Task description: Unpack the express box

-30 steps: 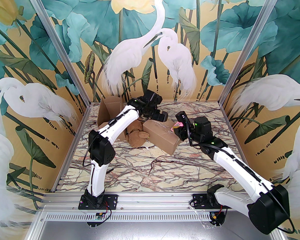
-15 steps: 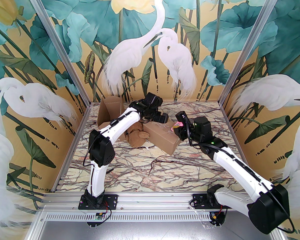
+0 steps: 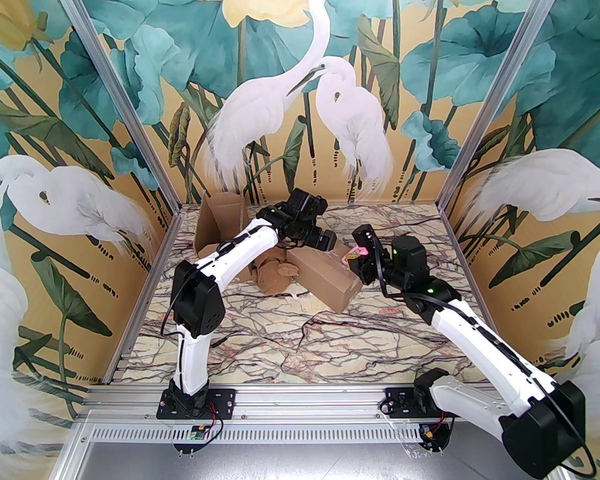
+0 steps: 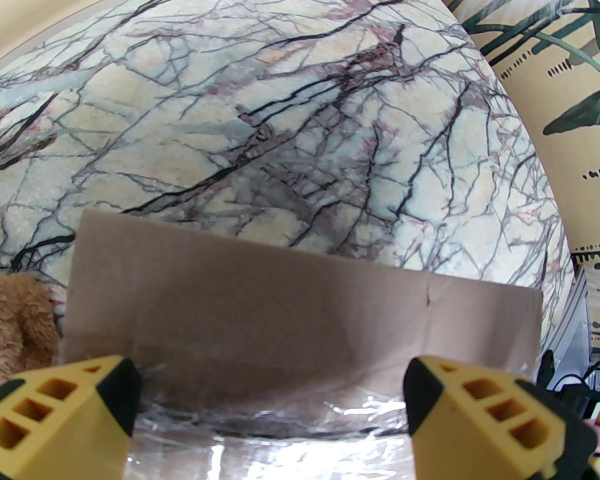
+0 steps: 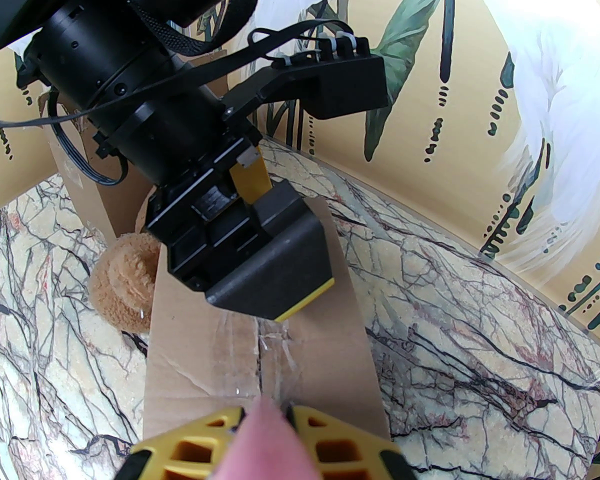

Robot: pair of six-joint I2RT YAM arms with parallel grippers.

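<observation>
Left wrist: left end effector [image 4: 272,393] spread over taped cardboard box [image 4: 300,293]; right end effector [image 5: 263,420] clenching pink tool [image 5: 265,448].

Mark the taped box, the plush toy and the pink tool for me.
taped box [image 3: 329,271]: top view, upper face.
plush toy [image 3: 273,278]: top view, brown body.
pink tool [image 3: 355,253]: top view, pink end.
</observation>
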